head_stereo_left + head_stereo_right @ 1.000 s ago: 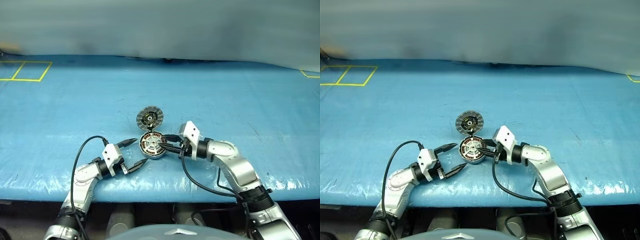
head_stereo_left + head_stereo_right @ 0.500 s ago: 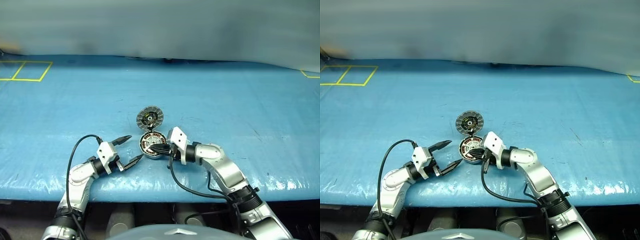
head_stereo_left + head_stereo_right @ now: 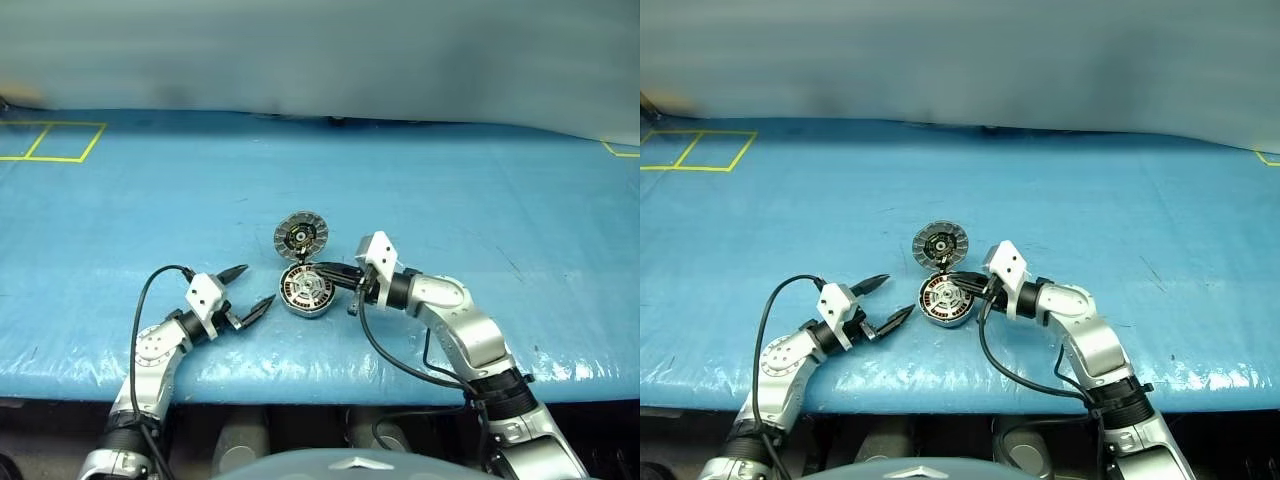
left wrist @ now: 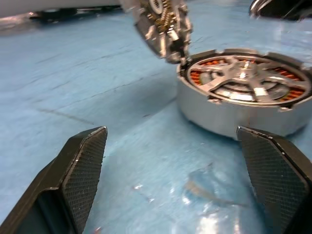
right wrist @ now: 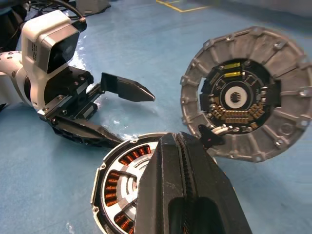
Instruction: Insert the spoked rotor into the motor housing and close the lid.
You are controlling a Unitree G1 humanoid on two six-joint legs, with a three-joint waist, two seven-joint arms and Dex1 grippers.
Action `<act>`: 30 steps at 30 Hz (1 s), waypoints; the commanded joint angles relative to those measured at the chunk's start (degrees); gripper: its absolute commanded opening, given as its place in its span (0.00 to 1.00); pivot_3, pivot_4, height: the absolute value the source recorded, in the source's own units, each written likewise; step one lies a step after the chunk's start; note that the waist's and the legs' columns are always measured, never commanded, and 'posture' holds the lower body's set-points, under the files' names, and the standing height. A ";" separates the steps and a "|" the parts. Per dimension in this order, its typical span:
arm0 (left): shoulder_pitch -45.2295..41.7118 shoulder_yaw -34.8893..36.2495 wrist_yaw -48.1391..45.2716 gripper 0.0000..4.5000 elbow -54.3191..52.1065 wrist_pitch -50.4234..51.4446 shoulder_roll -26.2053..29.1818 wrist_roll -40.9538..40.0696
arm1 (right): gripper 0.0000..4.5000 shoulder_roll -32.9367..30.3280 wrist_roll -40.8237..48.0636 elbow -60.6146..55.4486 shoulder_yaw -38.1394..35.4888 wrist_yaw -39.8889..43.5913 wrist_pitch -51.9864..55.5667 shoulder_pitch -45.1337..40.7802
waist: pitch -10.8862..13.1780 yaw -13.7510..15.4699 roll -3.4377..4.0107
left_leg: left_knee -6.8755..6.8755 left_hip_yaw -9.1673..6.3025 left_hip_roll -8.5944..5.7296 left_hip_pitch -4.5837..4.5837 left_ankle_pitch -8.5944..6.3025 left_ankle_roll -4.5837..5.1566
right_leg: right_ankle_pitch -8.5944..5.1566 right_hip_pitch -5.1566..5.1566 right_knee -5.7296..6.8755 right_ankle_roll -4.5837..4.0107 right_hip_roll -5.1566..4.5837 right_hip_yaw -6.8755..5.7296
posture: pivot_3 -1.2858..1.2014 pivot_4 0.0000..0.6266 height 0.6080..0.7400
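Observation:
The motor housing [image 3: 305,291] lies flat on the blue table, its copper windings showing in a ring. The spoked rotor [image 4: 243,80] sits inside it, silver spokes up. The lid [image 3: 300,236] stands tilted open at the housing's far side, hinged to the rim, dark inner face toward me. My right gripper [image 3: 324,271] is shut with nothing in it, its tips just above the housing's right part. My left gripper [image 3: 250,288] is open, a short way left of the housing, pointing at it and not touching.
The table [image 3: 480,200] is covered in blue sheeting, and its front edge runs just behind both arms. Yellow tape squares [image 3: 50,140] mark the far left, and a yellow corner [image 3: 620,150] the far right. Black cables loop off both wrists.
The right gripper closed, dipped onto the housing, then lifted back up and to the right. The left arm drew away to the left, still open. Housing and lid stayed put.

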 commanded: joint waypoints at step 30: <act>-52.08 1.87 -24.93 0.00 47.22 4.43 -5.81 2.48 | 0.00 -4.85 1.30 -10.50 -2.38 -1.81 1.42 12.68 | 0.07 -0.09 -0.11 | 0.08 -0.23 -0.11 -0.43 0.00 0.01 | 0.18 -0.21 -0.07 0.43 0.03 -0.13 | 0.52 0.24 1.00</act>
